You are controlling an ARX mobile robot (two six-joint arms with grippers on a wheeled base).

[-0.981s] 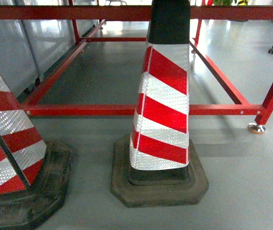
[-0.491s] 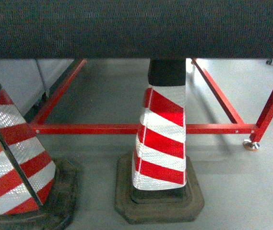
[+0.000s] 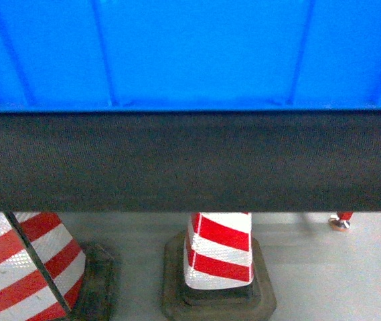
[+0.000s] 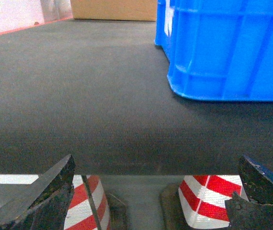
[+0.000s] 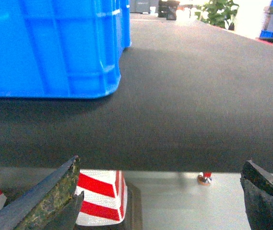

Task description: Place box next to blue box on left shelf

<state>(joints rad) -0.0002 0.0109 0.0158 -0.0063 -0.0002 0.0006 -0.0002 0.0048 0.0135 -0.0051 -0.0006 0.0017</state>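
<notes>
The box (image 3: pixel 190 53) stands on the dark surface (image 3: pixel 190 160), set back a little from its near edge. Both the left pincer (image 4: pixel 150 196) and the right pincer (image 5: pixel 160 201) gape open, empty, below that edge. Striped cones (image 3: pixel 220 254) stand on the floor beneath.

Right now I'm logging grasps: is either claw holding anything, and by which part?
Nothing is held. Both the left claw and right claw are open, short of the blue ribbed plastic crate.

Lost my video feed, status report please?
Left gripper open, empty. Right gripper open, empty. Large blue ribbed plastic crate sits on dark textured belt surface, ungrasped. Red-white striped traffic cones on floor below.
</notes>
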